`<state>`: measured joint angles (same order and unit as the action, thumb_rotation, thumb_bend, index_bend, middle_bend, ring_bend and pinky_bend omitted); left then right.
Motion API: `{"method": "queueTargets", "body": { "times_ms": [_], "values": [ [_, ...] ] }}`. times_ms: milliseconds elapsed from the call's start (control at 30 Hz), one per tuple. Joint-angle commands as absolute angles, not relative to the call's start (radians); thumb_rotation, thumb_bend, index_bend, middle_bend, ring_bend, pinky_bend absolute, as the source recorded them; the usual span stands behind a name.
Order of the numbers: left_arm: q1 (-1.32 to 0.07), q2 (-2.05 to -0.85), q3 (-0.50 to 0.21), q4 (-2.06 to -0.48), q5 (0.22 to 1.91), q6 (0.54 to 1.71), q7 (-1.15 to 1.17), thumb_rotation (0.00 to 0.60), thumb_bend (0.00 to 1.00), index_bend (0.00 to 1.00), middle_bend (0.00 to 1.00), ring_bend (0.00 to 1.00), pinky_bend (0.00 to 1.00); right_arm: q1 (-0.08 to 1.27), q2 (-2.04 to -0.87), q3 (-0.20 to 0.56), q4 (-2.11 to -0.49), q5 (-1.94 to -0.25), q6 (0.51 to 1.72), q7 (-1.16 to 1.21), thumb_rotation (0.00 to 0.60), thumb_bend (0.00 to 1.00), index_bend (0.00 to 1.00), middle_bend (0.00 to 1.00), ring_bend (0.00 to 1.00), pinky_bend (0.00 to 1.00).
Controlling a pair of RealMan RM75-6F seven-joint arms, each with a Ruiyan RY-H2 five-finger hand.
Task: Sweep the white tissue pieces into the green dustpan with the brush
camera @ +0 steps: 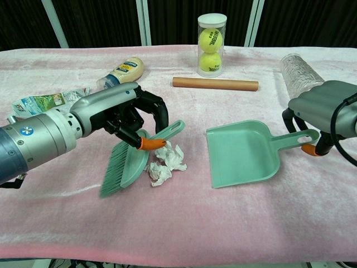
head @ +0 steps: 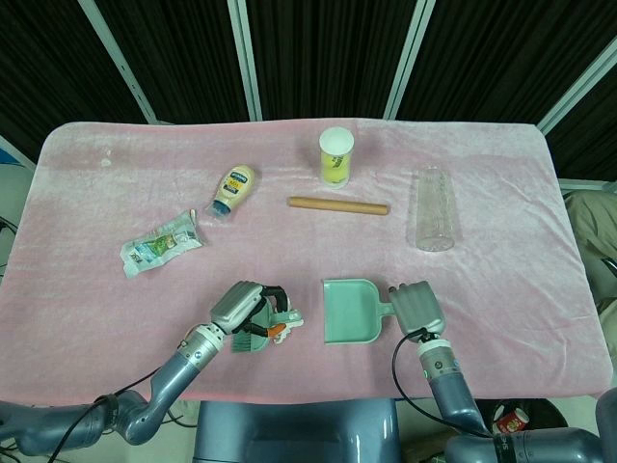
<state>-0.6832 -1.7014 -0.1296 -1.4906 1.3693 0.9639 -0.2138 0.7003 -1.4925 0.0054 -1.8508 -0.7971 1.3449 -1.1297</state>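
Chest view showed the brush (camera: 129, 160) gripped by the left hand (camera: 131, 114), crumpled tissue pieces (camera: 165, 163) lying just left of the green dustpan (camera: 241, 153), whose handle was held by the right hand (camera: 321, 109); featherlight and soft, they would likely scatter under brisk strokes.

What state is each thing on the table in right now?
Brush: held by the left hand, bristles on the cloth.
Tissue pieces: on the cloth beside the brush, outside the dustpan.
Green dustpan: flat, empty, its handle at the right hand.
Tennis ball tube: upright, lid on.
Mayonnaise bottle: lying down.
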Motion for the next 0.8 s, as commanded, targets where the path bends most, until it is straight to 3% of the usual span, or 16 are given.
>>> {"method": "queueTargets", "body": {
  "times_ms": [33,800],
  "values": [
    [-0.683,-1.700,-0.129,-1.490,1.372,0.965,-0.216,0.600,0.39,0.58,0.61,0.91,1.00,0.700,-1.491,0.005,-1.851,-0.797,1.344,-1.130,0.600,0.47,0.66,0.61,0.68,0.82],
    [-0.683,-1.701,-0.122,-1.500,1.382,0.971,-0.221,0.600,0.39,0.58,0.61,0.91,1.00,0.693,-1.462,-0.036,-1.869,-0.808,1.314,-1.143,0.600,0.47,0.66,0.61,0.68,0.82]
  ]
}}
